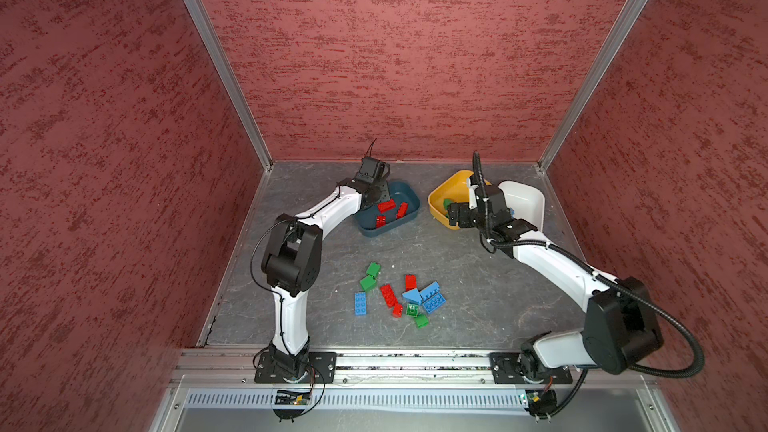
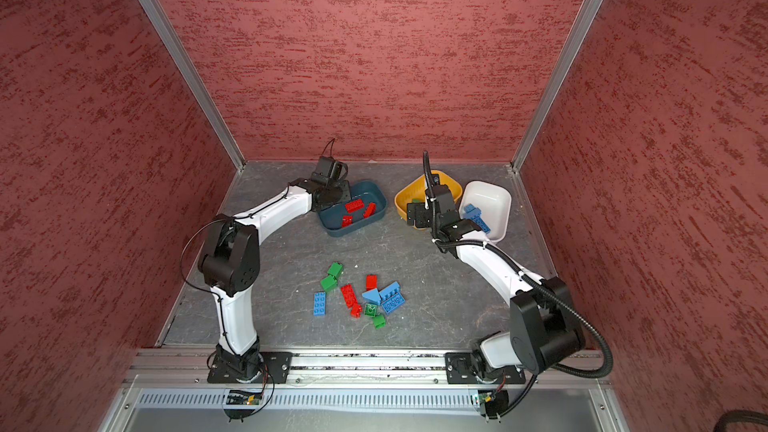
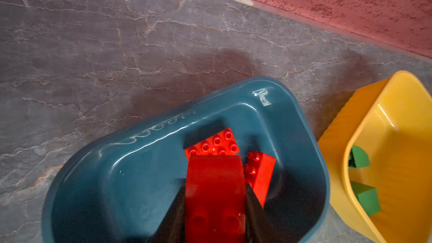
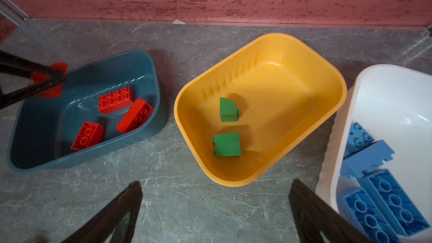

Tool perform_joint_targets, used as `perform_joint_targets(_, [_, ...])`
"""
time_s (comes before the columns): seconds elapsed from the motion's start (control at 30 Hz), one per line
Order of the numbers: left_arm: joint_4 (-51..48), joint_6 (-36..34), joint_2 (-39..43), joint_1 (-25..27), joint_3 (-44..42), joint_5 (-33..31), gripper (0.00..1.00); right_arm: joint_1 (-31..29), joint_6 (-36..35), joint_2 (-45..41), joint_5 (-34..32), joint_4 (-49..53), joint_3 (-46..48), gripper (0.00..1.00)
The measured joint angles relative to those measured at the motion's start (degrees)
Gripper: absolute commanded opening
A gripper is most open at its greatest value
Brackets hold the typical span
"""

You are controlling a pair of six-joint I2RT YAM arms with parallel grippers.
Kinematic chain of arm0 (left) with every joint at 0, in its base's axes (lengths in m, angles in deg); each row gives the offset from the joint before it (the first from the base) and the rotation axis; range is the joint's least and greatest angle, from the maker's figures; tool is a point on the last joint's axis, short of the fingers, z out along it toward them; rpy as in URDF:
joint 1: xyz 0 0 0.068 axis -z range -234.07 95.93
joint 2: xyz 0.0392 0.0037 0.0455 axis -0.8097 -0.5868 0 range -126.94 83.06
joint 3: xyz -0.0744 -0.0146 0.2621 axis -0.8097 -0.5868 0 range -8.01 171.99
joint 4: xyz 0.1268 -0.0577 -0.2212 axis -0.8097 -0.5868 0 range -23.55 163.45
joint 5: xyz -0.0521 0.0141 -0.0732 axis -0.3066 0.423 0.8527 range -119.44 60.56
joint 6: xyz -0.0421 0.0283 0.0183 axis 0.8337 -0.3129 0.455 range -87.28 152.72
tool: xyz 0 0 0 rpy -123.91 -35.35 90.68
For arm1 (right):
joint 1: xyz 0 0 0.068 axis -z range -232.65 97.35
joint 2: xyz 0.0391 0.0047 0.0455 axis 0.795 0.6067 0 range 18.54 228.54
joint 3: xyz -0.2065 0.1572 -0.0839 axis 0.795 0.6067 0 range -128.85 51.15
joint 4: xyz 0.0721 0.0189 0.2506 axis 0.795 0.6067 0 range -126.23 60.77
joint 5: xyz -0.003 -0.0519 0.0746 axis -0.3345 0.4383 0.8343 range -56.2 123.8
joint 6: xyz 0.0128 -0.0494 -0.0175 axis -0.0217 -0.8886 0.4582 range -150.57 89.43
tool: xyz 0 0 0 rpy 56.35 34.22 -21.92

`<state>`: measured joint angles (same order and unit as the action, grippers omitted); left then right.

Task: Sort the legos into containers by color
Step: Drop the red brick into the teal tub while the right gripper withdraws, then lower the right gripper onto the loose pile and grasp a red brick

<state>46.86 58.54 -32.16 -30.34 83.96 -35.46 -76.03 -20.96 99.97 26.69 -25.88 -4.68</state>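
Left wrist view: my left gripper [image 3: 214, 197] holds a curved red brick [image 3: 216, 171] tight between its two black fingers [image 3: 175, 206]. The brick hangs over the teal tub [image 3: 140, 171]. Under it I see two more red bricks lying in the tub. One is flat with its bumps up [image 3: 217, 144] and one is on its side [image 3: 259, 174].

In the right wrist view I count three red bricks [image 4: 115, 99] on the floor of the teal tub. The left gripper and its brick sit over the tub's far left edge. My right gripper [image 4: 215, 192] is spread wide and holds nothing. It hangs by the near side of the yellow tub [image 4: 292, 90]. Two green bricks [image 4: 228, 144] lie in the yellow tub. The white tub [image 4: 397, 101] is just right of the yellow one, and blue bricks [image 4: 385, 195] lie in its near end.

In both top views the three tubs stand in a row at the far side of the table [image 1: 457, 284]: teal on the left, yellow in the middle, white on the right. The teal and yellow tubs are apart. I cannot tell if the yellow and white ones touch. A bunch of loose bricks [image 1: 411, 297] lies on the near middle of the table: four green, three red and some blue. Both grippers are well apart from that bunch.
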Motion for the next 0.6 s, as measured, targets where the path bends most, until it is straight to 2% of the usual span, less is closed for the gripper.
perform_joint_targets(0.1, [-1.75, -0.37, -3.43, -0.13, 3.48, -0.61, 0.23, -1.86, -2.01, 0.0, 0.5, 0.11, 0.96, 0.99])
perform_joint_targets(0.2, [-2.78, -0.68, -4.59, -0.26, 4.46, -1.14, 0.34, -3.93, -4.15, 0.11, 1.88, 0.09, 2.01, 0.98])
perform_joint_targets(0.27, [-3.23, -0.96, -4.7, -0.31, 4.61, -1.42, 0.49, -5.49, -5.46, 0.5, 2.84, 0.13, 2.43, 0.98])
perform_joint_targets(0.37, [-3.37, -1.44, -4.7, -0.31, 4.57, -1.57, 0.75, -8.02, -7.56, 2.36, 4.57, -0.28, 2.43, 0.97])
perform_joint_targets(0.5, [-2.73, -1.18, -4.44, -0.31, 3.56, -1.6, 0.98, -10.78, -10.34, 5.6, 7.58, -0.28, 2.45, 0.96])
perform_joint_targets(0.6, [-2.56, -0.98, -3.63, -0.31, 2.47, -1.6, 0.99, -12.26, -12.63, 6.78, 10.91, -0.26, 2.64, 0.94])
